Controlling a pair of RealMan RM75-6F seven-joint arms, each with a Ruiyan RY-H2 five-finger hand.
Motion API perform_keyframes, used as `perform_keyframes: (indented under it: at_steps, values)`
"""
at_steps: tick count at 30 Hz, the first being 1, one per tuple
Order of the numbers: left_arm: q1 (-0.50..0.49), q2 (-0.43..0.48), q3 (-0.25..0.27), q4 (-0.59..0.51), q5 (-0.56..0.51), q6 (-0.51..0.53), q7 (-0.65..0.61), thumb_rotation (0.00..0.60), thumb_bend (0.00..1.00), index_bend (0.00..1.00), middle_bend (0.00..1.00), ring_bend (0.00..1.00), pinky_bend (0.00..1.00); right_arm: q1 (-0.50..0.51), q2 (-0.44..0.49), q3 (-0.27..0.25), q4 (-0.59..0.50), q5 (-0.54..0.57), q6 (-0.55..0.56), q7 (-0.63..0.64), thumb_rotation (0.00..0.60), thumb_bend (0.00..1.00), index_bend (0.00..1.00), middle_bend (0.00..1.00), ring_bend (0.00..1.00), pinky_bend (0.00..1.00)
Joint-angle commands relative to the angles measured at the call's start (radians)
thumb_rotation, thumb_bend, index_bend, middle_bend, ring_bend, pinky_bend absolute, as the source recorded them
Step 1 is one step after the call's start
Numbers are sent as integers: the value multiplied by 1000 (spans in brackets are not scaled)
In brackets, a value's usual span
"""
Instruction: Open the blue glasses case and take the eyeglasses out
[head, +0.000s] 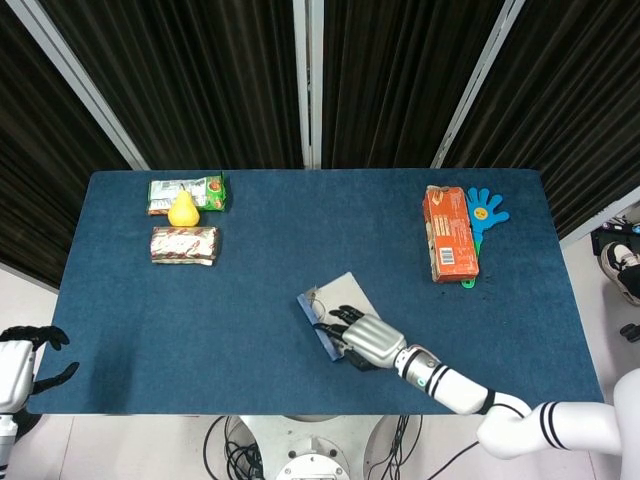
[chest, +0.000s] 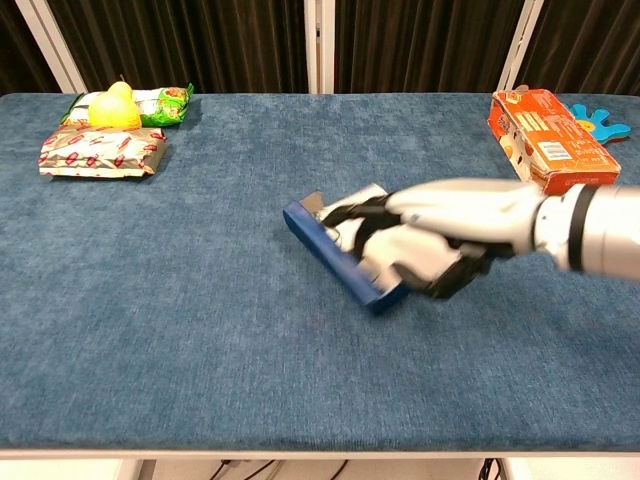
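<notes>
No legible text or labels — packaging print too small

Blue glasses case open, skewed diagonally, near table's front edge.

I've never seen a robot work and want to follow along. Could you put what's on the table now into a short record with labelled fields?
table: blue cloth top
glasses case: blue glasses case, lying skewed near the front middle
right hand: right hand resting on the case
left hand: left hand off the table's left edge, holding nothing
far left: pear and snack packets
far right: orange box, blue hand-shaped toy
</notes>
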Motion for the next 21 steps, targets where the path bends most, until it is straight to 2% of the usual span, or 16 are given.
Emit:
perform_keyframes:
  at_steps: [1, 7, 13, 17, 21]
  values:
    - [1, 0, 0, 1, 0, 1, -4, 600, 166, 508, 536, 415, 334, 24, -31, 22, -13, -12, -18, -24, 600, 647, 39, 230, 0, 0]
    - [0, 1, 1, 4, 3, 0, -11, 600, 165, 508, 536, 416, 335, 50, -53, 119, -10, 44, 7, -67, 600, 659, 79, 276, 0, 0]
    - [1, 1, 1, 2, 1, 1, -7, 600, 166, 508, 536, 415, 334, 142, -145, 194, 91, 185, -92, -142, 600, 662, 80, 251, 0, 0]
    - [2, 0, 1, 4, 0, 1, -10, 600, 166, 508, 536, 415, 335, 188, -195, 210, 172, 285, -138, -192, 600, 661, 80, 253, 0, 0]
    - [3, 0, 1, 6, 1, 2, -13, 600, 166, 508, 536, 415, 335, 209, -200, 200, 207, 360, -162, -228, 600, 677, 80, 273, 0, 0]
